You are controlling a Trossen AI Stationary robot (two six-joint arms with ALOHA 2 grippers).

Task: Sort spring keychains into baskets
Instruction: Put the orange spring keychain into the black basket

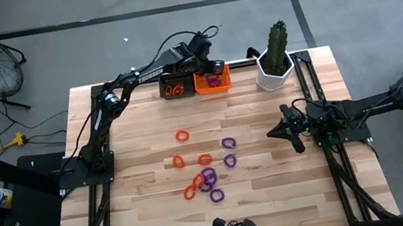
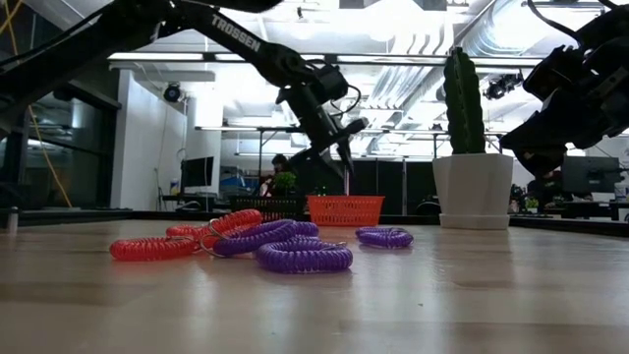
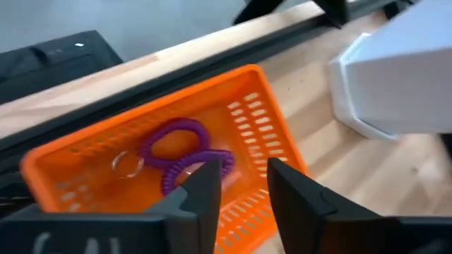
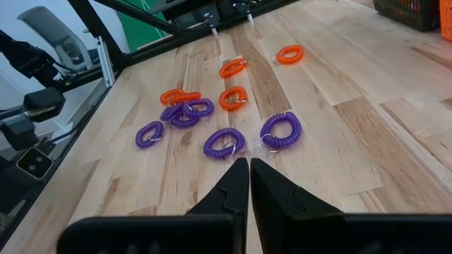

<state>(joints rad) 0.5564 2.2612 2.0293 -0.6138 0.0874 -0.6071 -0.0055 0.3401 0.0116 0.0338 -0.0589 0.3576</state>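
Pale butcher-block planks form the table (image 1: 154, 221) on which two dark robot arms are mounted. At the far edge, the left arm is stretched out long and low, its gripper (image 1: 209, 68) poised directly over the bright orange mesh-sided basket (image 1: 213, 83), which is set touching the black mesh basket (image 1: 174, 87). Both baskets are laid with their long sides along the table's far edge. The left gripper's fingers (image 3: 201, 197) are seen parted by a modest gap and gripping nothing; just beneath them two purple coiled spring keychains are lying overlapped in the orange basket, the metal ring (image 3: 127, 164) of one turned toward one end wall. Orange coils (image 1: 174, 90) are seen in the black basket. Mid-table, orange (image 1: 181, 136) and purple (image 1: 228, 143) coiled loops are scattered flat, several tangled together. At the table's right side, the right gripper (image 4: 248, 176) is held low, aimed at the scatter, with its fingers pressed together on nothing. A white hexagonal cactus pot (image 1: 275, 75) is placed just beside the orange basket.
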